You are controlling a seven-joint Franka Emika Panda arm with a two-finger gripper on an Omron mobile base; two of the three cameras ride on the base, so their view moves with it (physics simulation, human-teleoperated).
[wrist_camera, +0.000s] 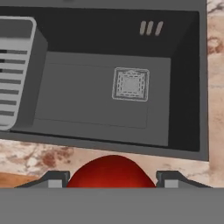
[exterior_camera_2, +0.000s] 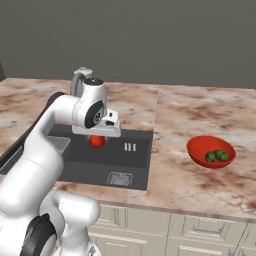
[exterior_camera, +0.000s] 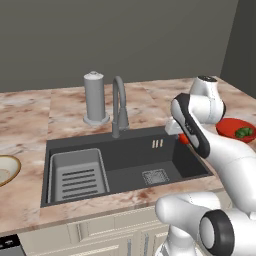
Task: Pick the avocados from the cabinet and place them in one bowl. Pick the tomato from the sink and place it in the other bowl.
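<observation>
The gripper [wrist_camera: 112, 179] is clamped across the widest part of the tomato [wrist_camera: 111, 171], above the sink [wrist_camera: 183, 87]; it looks light, smooth, slippery and easily bruised.

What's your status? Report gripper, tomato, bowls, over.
Gripper shut on tomato, lifted above sink. Both avocados in red bowl. Cream bowl at far left of counter, faucet behind the path.

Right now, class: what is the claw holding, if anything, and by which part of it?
The claw holds the tomato, lifted over the sink. Its fingers press on opposite sides of the round fruit, at about its widest part.
</observation>
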